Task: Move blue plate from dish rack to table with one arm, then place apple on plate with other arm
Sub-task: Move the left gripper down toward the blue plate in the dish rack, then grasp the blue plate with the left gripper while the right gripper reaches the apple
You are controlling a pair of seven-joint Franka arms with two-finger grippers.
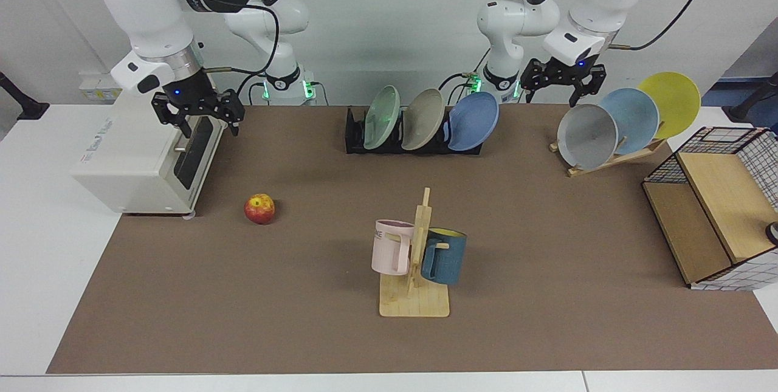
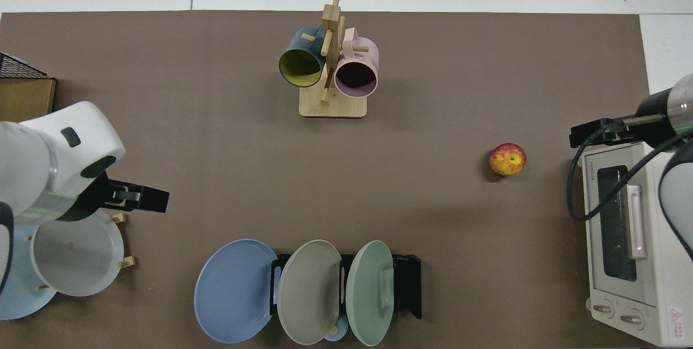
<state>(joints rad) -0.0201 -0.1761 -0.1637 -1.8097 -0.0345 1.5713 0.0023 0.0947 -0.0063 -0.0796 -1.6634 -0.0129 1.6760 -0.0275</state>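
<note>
The table is the largest thing, a brown mat with white edges; it has free room in the middle, and I judge this is where the plate should go. At about 9 o'clock in the facing view a white toaster oven stands; my right gripper hangs just over its front edge with the fingers spread wide and nothing between them; this arm waits, I think, because its part comes second. The dish rack is at 12 o'clock; it holds three plates on edge, leaning in the slots so they can dry and be taken by the rim: a green plate, a beige plate and the blue plate at the end nearer my left arm. My left gripper is in the air at about 1 o'clock, between the blue plate and the slanted wooden rack, fingers wide apart and empty; it is not yet touching the plate. The apple lies alone on the mat near the oven, well apart from the rack.
</note>
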